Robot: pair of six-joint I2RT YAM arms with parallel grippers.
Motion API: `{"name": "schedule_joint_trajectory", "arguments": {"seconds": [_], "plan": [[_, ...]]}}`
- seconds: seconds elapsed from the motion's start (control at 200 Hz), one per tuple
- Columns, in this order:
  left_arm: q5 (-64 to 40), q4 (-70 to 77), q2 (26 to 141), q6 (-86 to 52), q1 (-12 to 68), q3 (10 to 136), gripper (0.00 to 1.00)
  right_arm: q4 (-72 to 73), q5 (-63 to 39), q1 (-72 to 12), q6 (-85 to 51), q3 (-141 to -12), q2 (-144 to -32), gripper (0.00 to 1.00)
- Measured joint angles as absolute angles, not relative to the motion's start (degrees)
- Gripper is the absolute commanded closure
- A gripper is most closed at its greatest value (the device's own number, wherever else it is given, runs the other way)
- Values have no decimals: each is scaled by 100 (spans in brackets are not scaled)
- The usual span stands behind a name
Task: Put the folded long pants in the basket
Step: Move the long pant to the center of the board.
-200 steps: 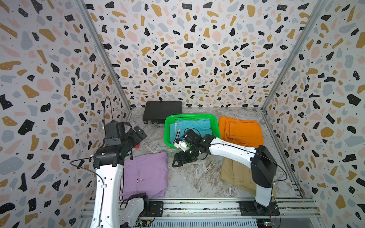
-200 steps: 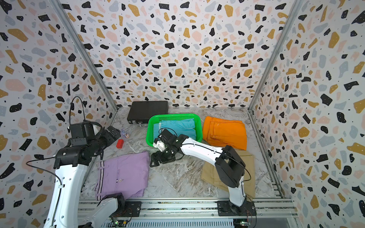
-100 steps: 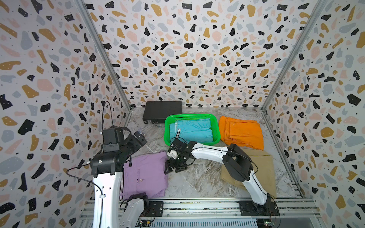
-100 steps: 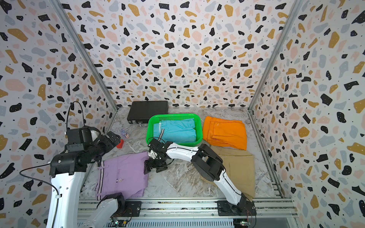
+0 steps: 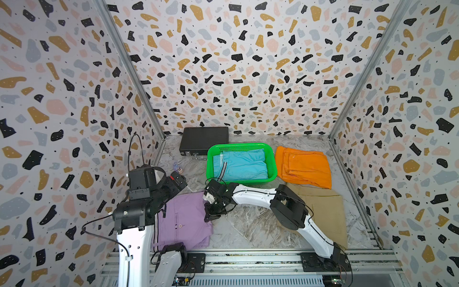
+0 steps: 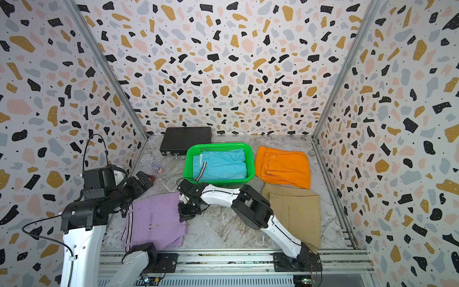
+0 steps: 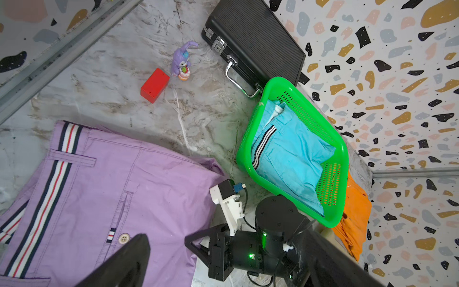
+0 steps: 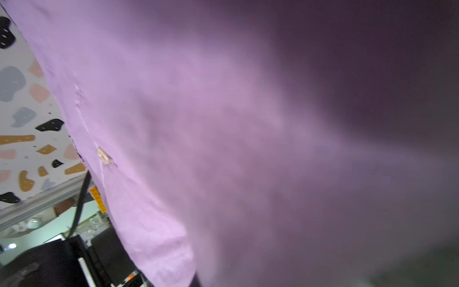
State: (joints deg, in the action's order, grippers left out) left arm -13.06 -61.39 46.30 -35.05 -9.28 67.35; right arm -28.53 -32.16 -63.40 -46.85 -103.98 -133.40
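Sticker (image 8: 98,198), yellow, unreadable; right gripper (image 5: 209,216) pinched on lilac pants (image 5: 183,221) edge; left gripper (image 5: 178,181) wide open.

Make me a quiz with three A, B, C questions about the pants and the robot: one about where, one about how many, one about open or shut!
1. Where are the cyan pants compared with the green basket?
A beside it
B inside it
C under it

2. How many folded pants lie outside the basket?
A one
B five
C three

3. The left end effector is:
A wide open
B shut tight
C out of sight

Answers:
1 B: in both top views the cyan cloth lies within the green rim.
2 C: the lilac pants, orange pants and khaki pants all lie outside the rim.
3 A: in the left wrist view its fingers stand far apart with nothing between them gripped.
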Motion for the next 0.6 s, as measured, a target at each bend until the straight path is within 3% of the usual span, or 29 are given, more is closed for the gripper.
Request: {"name": "schedule_joint_trajectory", "arguments": {"seconds": [0.13, 0.37, 0.601], "plan": [[-1697, -6132, 4628, -3391, -928, 6541, 0, -3094, -2930, -6114, -4340, -9295, -12446, 100], [-2381, -5979, 4591, -3339, -928, 5586, 0, -3789, -2215, -4886, -3730, -7299, -10619, 100], [-3083, -5212, 4770, -3623, -926, 3865, 0, -4058, -1966, -4545, -3441, -6836, -10283, 100]]}}
